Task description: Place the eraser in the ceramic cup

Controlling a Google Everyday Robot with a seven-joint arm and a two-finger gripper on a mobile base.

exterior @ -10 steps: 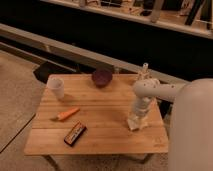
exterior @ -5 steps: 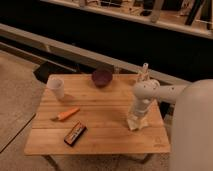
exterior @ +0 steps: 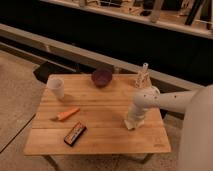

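Note:
My gripper [exterior: 131, 122] points down at the right side of the wooden table [exterior: 100, 145], its tip touching the top. It is shut on a small off-white block there, the eraser [exterior: 128, 125], which mostly merges with the pale fingers. The ceramic cup [exterior: 56, 88], small, white and upright, stands near the table's far left corner, well away from the gripper. My white arm [exterior: 170, 102] reaches in from the right.
A dark purple bowl [exterior: 102, 77] sits at the back middle. An orange carrot [exterior: 67, 114] lies left of centre, and a dark flat bar with orange trim [exterior: 75, 133] lies near the front edge. A pale bottle-like object [exterior: 143, 77] stands at the back right.
The gripper has closed at the same spot on the table's right side. The arm has hardly shifted, and the other objects lie where they were.

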